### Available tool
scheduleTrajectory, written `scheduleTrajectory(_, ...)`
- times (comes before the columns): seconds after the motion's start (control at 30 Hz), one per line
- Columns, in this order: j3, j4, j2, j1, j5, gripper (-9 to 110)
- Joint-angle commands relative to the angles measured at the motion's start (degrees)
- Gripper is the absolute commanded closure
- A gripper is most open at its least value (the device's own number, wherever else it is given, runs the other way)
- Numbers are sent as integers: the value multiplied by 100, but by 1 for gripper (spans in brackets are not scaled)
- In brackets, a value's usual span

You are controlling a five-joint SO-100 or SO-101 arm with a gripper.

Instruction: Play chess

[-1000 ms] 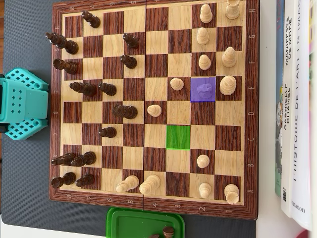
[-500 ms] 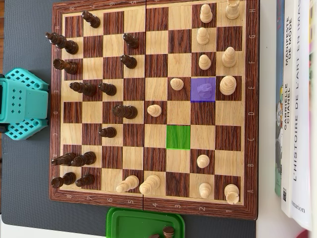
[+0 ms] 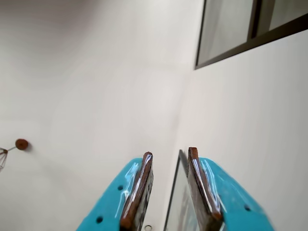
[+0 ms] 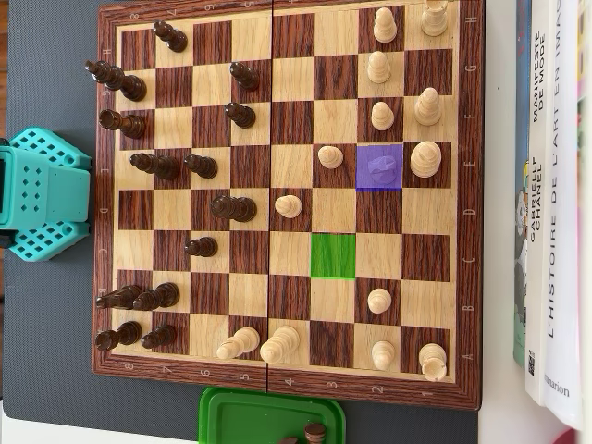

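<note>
Teal tool [image 3: 169,191] slightly parted, empty | wooden chessboard [image 4: 287,390] centre uncrowded

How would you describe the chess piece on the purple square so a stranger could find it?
Start at the wooden chessboard in the overhead view and find its single purple square, right of centre. The piece there is tinted purple, unlike the cream pieces beside it.
</note>
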Motion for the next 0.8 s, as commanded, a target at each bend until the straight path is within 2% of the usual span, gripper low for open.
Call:
scheduleTrajectory(0.0,123,0,-18,0,35,89)
scheduleTrajectory(0.77,123,0,-18,9,0,89)
